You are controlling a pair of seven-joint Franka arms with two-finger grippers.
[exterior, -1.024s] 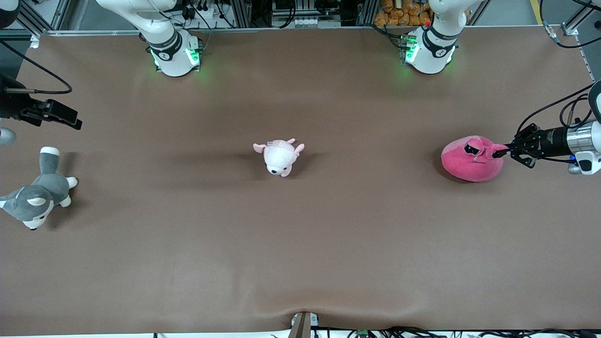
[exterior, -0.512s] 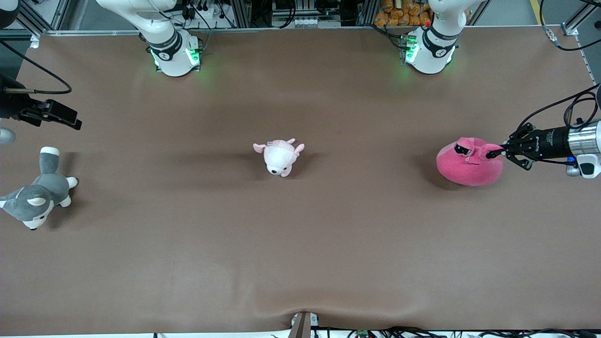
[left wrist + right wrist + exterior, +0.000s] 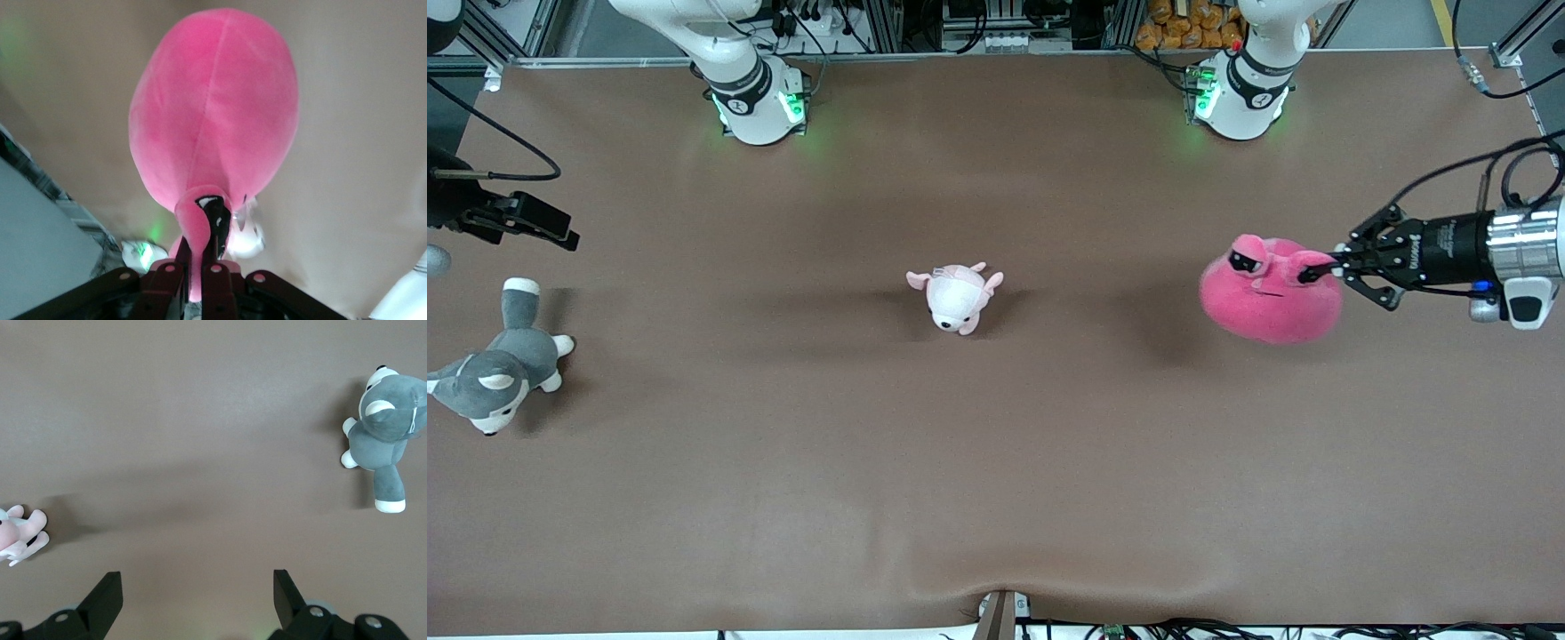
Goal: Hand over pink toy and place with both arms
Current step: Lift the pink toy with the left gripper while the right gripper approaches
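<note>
Left gripper [image 3: 1332, 265]: I see it clenched on the pink toy [image 3: 1270, 298] by an eye stalk, toy airborne over the table [image 3: 996, 462].
Right gripper [image 3: 560, 233]: released, waiting above the grey dog [image 3: 496, 369].

**A robot laboratory with a test table**

This place is a robotics laboratory, not a home. Two white robot arms stand on round bases [image 3: 760, 107] with green lights, fixed at the far edge of a wide table [image 3: 996, 489] covered with a plain brown mat. Above that edge there are aluminium frame bars [image 3: 889, 22], black cables [image 3: 800, 18] and electronic equipment. More cables [image 3: 1209, 629] hang at the near edge. The objects on the mat are only soft toys, like a grey plush dog [image 3: 494, 373] and a small pale pink plush animal [image 3: 956, 298], spread well apart as test objects.
</note>
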